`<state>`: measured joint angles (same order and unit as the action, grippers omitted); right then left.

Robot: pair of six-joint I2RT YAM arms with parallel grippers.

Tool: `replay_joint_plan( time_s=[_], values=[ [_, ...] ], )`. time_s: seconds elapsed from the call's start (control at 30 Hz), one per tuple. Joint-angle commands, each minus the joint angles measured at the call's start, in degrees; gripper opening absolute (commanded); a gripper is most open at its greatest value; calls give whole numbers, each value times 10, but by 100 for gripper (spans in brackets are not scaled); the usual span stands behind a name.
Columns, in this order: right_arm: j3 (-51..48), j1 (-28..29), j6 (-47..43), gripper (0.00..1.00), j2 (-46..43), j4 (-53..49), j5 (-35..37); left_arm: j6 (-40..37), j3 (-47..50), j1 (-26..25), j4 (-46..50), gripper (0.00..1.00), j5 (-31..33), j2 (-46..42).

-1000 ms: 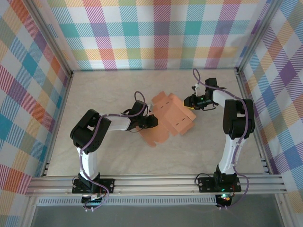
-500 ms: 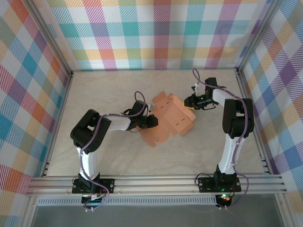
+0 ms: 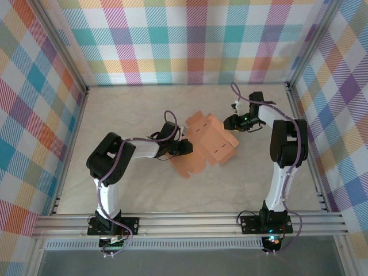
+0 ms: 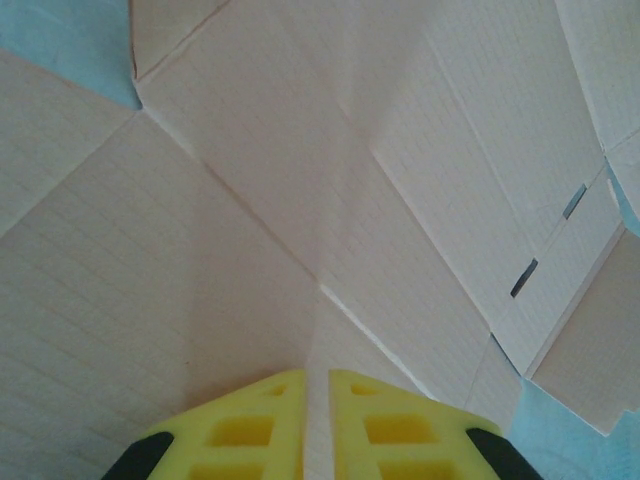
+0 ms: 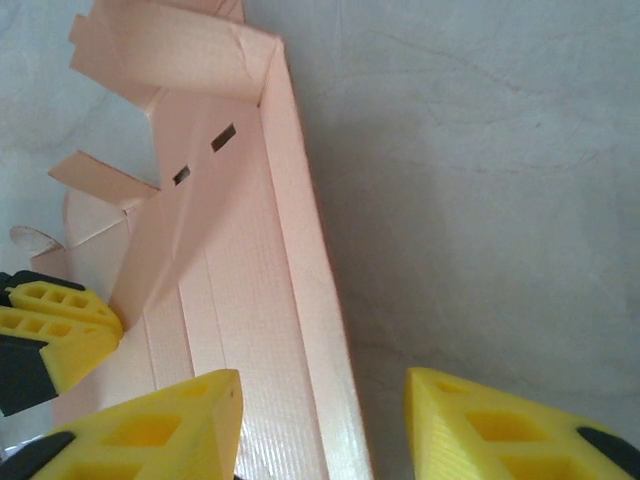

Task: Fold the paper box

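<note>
From above, you see the box (image 3: 210, 144) lying half-formed in the middle of the counter (image 3: 144, 190), flaps splayed. The left gripper (image 3: 185, 148) is at its near-left edge and the right gripper (image 3: 229, 123) at its far-right corner. At that range you cannot read either grip. Your left wrist camera settles one: the yellow fingers (image 4: 260, 425) are pressed nearly together with only flat card showing between them. Past them, creased panels and two small slots (image 4: 523, 278) spread out. Your right wrist camera settles the other: that gripper stands open, its fingers either side of a raised wall (image 5: 300, 260) of the box, with a gap showing on each side. The same view adds what the overhead blurs: a curled flap (image 5: 170, 50) at the wall's far end, two slots beside it, and the left gripper's yellow fingertips at the opposite side of the box.
</note>
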<state>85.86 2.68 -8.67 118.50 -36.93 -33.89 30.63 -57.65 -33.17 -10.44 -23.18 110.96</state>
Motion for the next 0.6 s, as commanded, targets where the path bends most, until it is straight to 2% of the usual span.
replay_joint_plan(
  time_s=[0.0, 0.17, 0.57],
  values=[
    [22, -2, -20, 47, 20, -26, 6, -6, 2, 7, 48, 14, 3, 23],
    [29, -2, -31, 46, 31, -44, -2, -6, 2, 7, 48, 14, 3, 23],
    [-1, -2, -28, 20, -2, -29, -19, -6, 5, 7, 46, 14, 5, 21]
  ],
)
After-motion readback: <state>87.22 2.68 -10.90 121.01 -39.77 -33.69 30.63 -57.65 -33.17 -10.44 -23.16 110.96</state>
